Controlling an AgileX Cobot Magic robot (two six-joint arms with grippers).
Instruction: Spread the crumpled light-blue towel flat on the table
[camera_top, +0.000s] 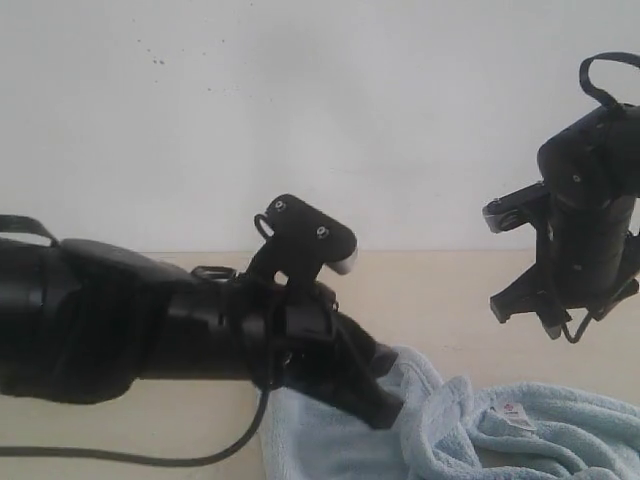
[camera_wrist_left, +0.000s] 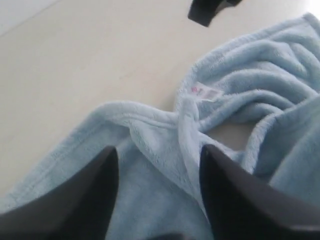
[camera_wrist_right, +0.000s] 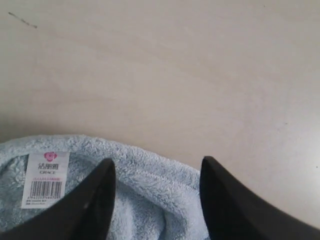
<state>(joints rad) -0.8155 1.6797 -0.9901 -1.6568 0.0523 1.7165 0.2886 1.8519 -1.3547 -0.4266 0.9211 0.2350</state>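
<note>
**Pale-blue towel lies crumpled on the table, both grippers open**

Pale-blue terry cloth, the towel (camera_top: 560, 430), is seen bunched in the lower right part of the exterior view. It rests on the beige, wood-look table (camera_top: 440, 290) and is cut off by the bottom and right edges of that picture. Several thick folds and ridges are gathered across it, and no part of it is lifted clear of the table. A small white label (camera_top: 510, 415) with a pink mark is sewn near one hemmed edge and lies face up among the folds. A barcode can be made out on it in the right wrist view.

The left gripper (camera_top: 375, 395) is held above the left end of the towel, beside a raised fold. In the left wrist view its two dark fingers (camera_wrist_left: 75, 200) are held apart, with flat fabric lying under and between them. Nothing is pinched, so the jaws are taken as open.

The right gripper (camera_top: 528, 315) is held above the table, clear of the cloth, over the towel's right part. In the right wrist view its fingers (camera_wrist_right: 235, 200) are likewise spread, with the hemmed edge and the label seen below them. Nothing is gripped.

A white wall (camera_top: 300, 100) is seen behind the table, and a black cable (camera_top: 150, 458) hangs below the left arm.
</note>
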